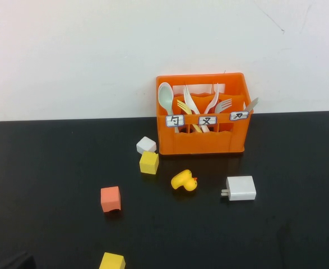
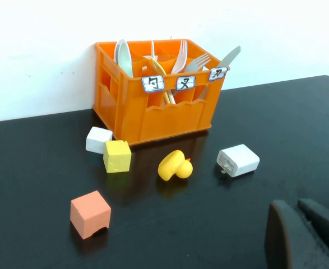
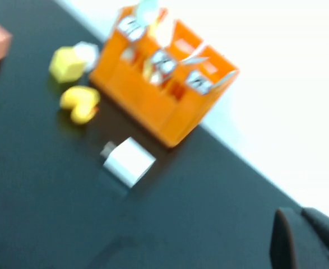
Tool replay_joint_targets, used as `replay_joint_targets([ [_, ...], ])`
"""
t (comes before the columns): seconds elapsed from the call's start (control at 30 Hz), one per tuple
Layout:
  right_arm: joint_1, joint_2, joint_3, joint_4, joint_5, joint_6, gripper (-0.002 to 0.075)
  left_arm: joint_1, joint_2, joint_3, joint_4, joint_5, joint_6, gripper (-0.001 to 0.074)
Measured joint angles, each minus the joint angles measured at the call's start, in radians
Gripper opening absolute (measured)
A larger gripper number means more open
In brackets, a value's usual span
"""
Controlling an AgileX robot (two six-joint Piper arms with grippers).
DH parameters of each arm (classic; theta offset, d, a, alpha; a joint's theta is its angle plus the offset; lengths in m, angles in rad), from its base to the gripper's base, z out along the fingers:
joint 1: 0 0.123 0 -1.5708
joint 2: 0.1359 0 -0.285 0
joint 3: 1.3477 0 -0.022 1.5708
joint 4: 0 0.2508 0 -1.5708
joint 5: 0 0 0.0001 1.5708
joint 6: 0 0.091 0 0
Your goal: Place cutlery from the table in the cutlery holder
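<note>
The orange cutlery holder [image 1: 203, 137] stands at the back of the black table [image 1: 52, 168], against the wall. A pale pink fork [image 1: 212, 100] and a creamy white fork [image 1: 188, 98] stand upright inside it, beside a pale green spoon [image 1: 165, 95] and a small yellow fork [image 1: 182, 106]. No fork lies on the table. The holder also shows in the left wrist view [image 2: 158, 112] and in the right wrist view [image 3: 158, 95]. My left gripper [image 2: 296, 204] is shut and empty, well above the near table. My right gripper [image 3: 299, 212] is shut and empty, off to the holder's right.
On the table in front of the holder lie a white cube [image 1: 146, 145], a yellow cube [image 1: 149, 162], a yellow duck [image 1: 184, 181], a white charger plug [image 1: 241, 188], an orange cube [image 1: 110, 199] and another yellow cube [image 1: 112, 261].
</note>
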Motion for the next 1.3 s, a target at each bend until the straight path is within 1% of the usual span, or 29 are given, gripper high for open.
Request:
replay_joint_targets([
  [0.13, -0.014, -0.05, 0.152, 0.133, -0.134, 0.0, -0.0002, 0.0, 0.0, 0.0, 0.0, 0.0, 0.0, -0.0001],
  [0.27, -0.018, -0.052, 0.253, 0.241, -0.168, 0.0, -0.0002, 0.0, 0.0, 0.0, 0.0, 0.0, 0.0, -0.0001],
  [0.43, -0.018, -0.052, 0.282, 0.299, -0.201, 0.0, -0.0002, 0.0, 0.0, 0.0, 0.0, 0.0, 0.0, -0.0001],
  [0.6, -0.018, -0.052, 0.282, 0.357, -0.391, 0.003, -0.0002, 0.0, 0.0, 0.0, 0.0, 0.0, 0.0, -0.0001],
  [0.63, -0.018, -0.052, 0.282, 0.334, -0.432, 0.023, -0.0002, 0.0, 0.0, 0.0, 0.0, 0.0, 0.0, -0.0001],
  [0.7, -0.018, -0.052, 0.282, 0.229, -0.497, 0.108, -0.0002, 0.0, 0.0, 0.0, 0.0, 0.0, 0.0, -0.0001],
  [0.83, -0.018, -0.052, 0.282, -0.092, -0.584, 0.402, -0.0002, 0.0, 0.0, 0.0, 0.0, 0.0, 0.0, -0.0001],
  [0.9, -0.018, -0.052, 0.282, -0.189, -0.609, 0.51, -0.0002, 0.0, 0.0, 0.0, 0.0, 0.0, 0.0, -0.0001],
  [1.13, -0.069, -0.052, 0.282, -0.376, -0.577, 0.68, -0.0002, 0.0, 0.0, 0.0, 0.0, 0.0, 0.0, -0.0001],
  [1.3, -0.078, -0.052, 0.282, -0.519, -0.447, 0.831, -0.0002, 0.0, 0.0, 0.0, 0.0, 0.0, 0.0, -0.0001],
])
